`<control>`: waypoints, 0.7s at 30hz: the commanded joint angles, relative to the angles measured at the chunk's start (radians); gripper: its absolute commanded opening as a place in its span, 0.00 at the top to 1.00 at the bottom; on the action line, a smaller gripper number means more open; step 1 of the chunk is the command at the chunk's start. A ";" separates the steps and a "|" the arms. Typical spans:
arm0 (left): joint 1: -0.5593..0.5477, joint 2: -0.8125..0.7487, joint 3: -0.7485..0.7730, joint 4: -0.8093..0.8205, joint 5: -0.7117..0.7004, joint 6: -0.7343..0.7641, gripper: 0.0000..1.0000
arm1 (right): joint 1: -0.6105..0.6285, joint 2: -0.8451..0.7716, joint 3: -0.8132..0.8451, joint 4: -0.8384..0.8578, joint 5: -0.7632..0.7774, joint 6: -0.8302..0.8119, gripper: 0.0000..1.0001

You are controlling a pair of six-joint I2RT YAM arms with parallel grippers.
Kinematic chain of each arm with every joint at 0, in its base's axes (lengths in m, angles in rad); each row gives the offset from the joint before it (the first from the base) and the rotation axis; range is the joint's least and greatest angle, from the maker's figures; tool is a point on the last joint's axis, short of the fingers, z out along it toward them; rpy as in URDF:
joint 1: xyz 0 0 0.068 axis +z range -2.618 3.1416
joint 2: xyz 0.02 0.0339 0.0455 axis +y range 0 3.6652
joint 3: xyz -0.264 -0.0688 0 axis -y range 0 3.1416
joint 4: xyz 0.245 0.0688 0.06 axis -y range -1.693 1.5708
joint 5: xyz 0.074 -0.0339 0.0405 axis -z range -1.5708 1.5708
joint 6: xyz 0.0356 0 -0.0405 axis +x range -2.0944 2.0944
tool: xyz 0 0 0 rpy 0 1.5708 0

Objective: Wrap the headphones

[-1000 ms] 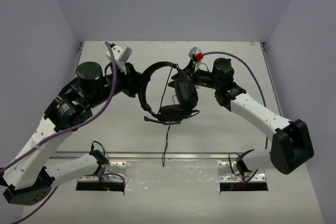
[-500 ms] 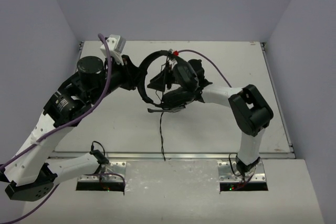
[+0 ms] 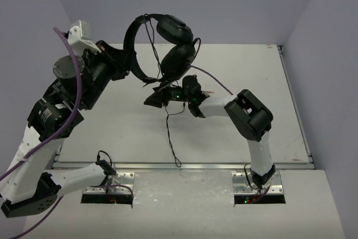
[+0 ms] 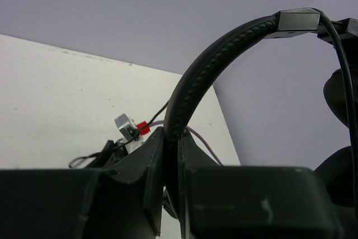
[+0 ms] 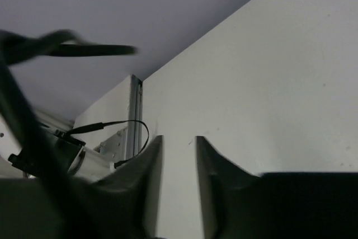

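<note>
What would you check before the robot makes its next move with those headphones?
1. Is the left gripper clamped on the headband? Ok, the band sits between its fingers.
2. Are the headphones up off the table? Ok.
3. Does the right gripper hold the cable? Not ok, the gap between its fingers shows only table.
4. Is the cable wound on the headphones? Not ok, it hangs loose down to the table.
5. Is the cable free of snags? Cannot tell.
</note>
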 commanded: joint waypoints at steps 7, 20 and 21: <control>-0.007 0.155 0.182 -0.060 -0.421 -0.095 1.00 | 0.032 -0.107 -0.310 0.189 0.053 0.027 0.99; 0.453 0.570 0.454 -0.145 -0.213 -0.088 1.00 | 0.412 -0.687 -0.699 -0.404 0.660 -0.340 0.99; 0.493 0.582 0.439 -0.129 -0.206 -0.088 1.00 | 0.460 -0.744 -0.703 -0.470 0.721 -0.363 0.99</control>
